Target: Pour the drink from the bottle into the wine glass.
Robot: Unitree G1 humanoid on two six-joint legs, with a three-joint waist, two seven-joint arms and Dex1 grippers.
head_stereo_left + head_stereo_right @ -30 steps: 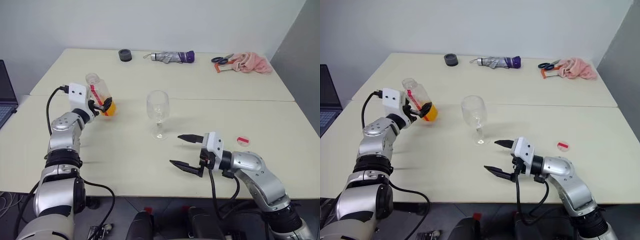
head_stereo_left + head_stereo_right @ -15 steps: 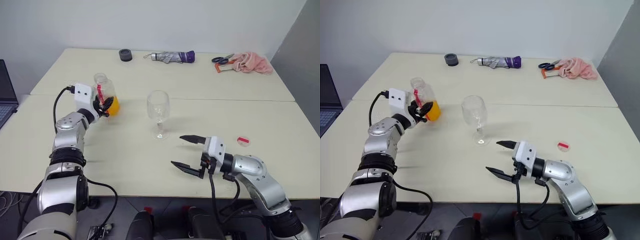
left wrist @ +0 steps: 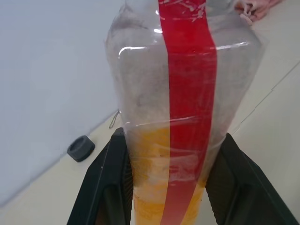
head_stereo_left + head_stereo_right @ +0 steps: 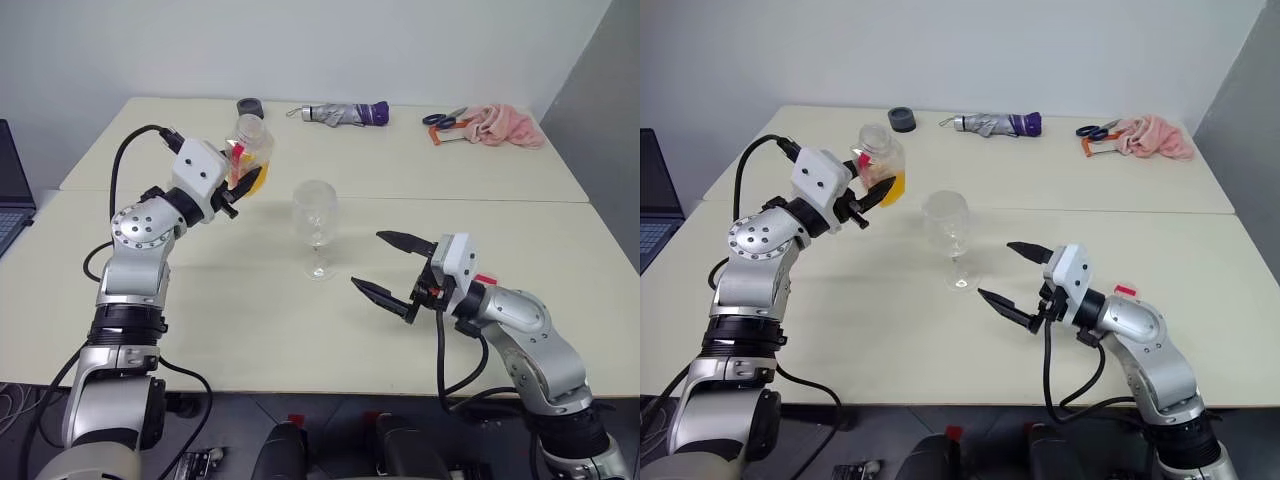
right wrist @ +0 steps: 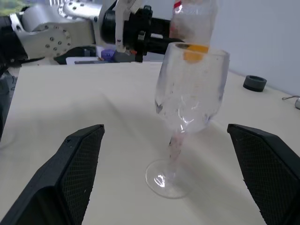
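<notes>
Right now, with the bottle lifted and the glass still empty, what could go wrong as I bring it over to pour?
1. The bottle looks uncapped in the left pincer, with the drink low inside; tipping before its mouth is over the wine glass would spill on the table.
2. The glass stands free on a thin stem; the right pincer is open beside it, not holding it, so a bump could topple it.

We can read no words, brand names, numbers or signs anywhere, and the narrow red strip point(image 3: 190, 117) running down the side of the bottle point(image 3: 180, 93) is plain colour, with no lettering on it that we can make out.
</notes>
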